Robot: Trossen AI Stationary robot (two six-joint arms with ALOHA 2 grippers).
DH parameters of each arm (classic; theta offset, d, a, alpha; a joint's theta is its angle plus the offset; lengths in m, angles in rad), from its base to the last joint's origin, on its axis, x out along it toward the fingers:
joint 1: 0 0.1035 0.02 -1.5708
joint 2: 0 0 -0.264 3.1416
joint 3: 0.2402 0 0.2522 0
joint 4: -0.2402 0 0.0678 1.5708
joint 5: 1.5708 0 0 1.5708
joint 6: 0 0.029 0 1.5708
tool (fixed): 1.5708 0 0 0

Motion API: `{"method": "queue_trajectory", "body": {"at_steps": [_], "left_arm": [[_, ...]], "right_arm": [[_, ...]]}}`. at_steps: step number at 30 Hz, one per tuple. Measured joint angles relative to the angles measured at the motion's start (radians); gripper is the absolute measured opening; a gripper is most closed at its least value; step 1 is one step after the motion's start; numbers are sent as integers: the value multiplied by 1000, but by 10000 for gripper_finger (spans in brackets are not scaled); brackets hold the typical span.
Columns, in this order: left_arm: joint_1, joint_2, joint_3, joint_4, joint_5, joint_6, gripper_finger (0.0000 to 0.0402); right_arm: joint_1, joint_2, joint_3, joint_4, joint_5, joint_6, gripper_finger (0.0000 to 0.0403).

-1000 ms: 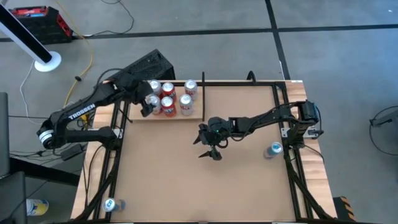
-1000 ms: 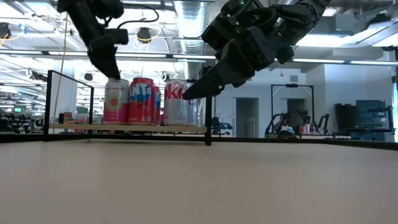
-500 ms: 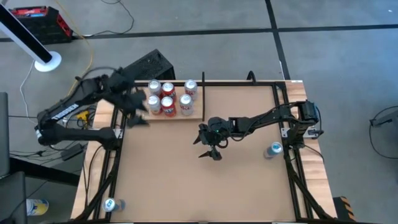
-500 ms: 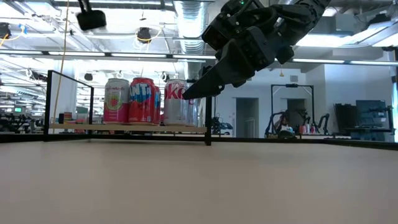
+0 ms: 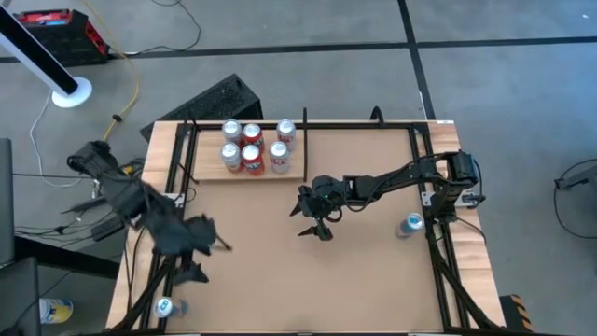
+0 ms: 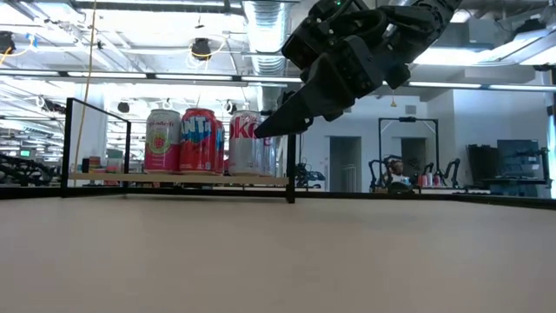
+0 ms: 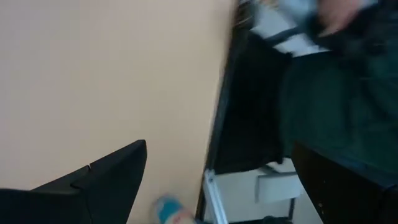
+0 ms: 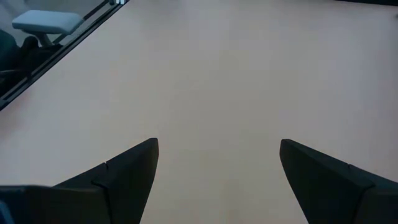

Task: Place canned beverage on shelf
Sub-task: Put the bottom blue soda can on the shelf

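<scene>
The pale-wood shelf (image 5: 295,168) with black rods stands at the table's far left and also shows in the low view (image 6: 174,179). Several cans stand upright on it, among them a pink one (image 6: 162,139) and a red one (image 6: 201,139). My left gripper (image 5: 203,257) is open and empty over the table's near left; its wrist view (image 7: 217,180) looks down on a blue-topped can (image 7: 174,211). That can (image 5: 166,306) stands at the near left corner. My right gripper (image 5: 312,227) hovers open and empty over the table's middle, right of the shelf.
Another can (image 5: 410,224) stands by the table's right edge, near the right arm's base. The black frame rails (image 5: 173,271) run along the table's left and right sides. Bare tabletop (image 5: 308,289) lies between the grippers and the near edge.
My left gripper has risen from the pink can on the shelf and swung fast toward the table's near left corner. The pink can stays upright on the shelf among the others.
</scene>
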Motion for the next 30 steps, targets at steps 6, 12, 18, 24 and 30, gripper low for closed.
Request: {"method": "queue_trajectory", "body": {"at_steps": [6,12,18,24,30], "left_arm": [[-138,156,39,-73,1,-245,382],[-246,277,80,-100,44,-392,382],[-351,324,83,-180,35,-474,382],[-434,340,48,-231,45,-546,382],[-455,339,44,-210,33,-562,382]], "right_arm": [[-1,0,0,21,0,2,359],[-1,0,0,70,1,14,359],[0,0,0,71,3,122,359],[34,0,0,70,53,164,359],[63,0,0,69,95,154,359]]}}
